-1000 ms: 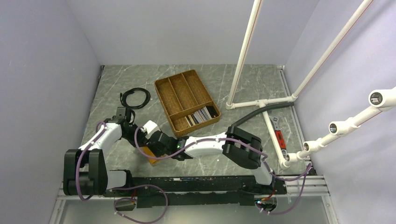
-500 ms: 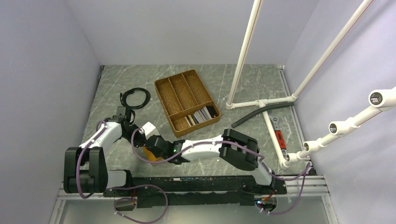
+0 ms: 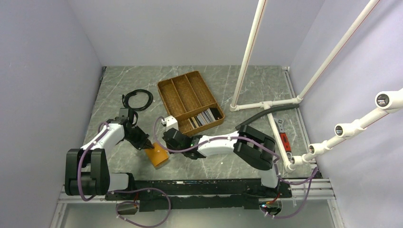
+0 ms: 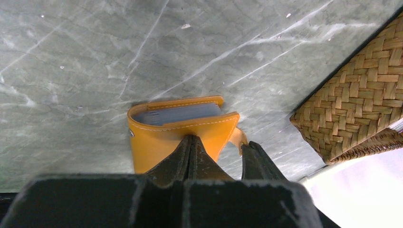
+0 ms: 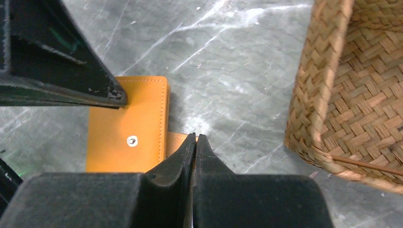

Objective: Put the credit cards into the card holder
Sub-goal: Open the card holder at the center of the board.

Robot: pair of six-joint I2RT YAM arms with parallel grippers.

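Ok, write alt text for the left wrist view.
An orange card holder sits on a grey marble table, gaping slightly to show pale lining, with the closed fingertips of the left gripper on its near cover. A wicker tray corner shows at right.

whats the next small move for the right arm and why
Probably keep the right pincer shut on the card holder's strap to steady the holder. Its jaws look shut with no card between them, the credit cards lie in the tray's near compartment, and the left pincer rests at the slightly open card holder.
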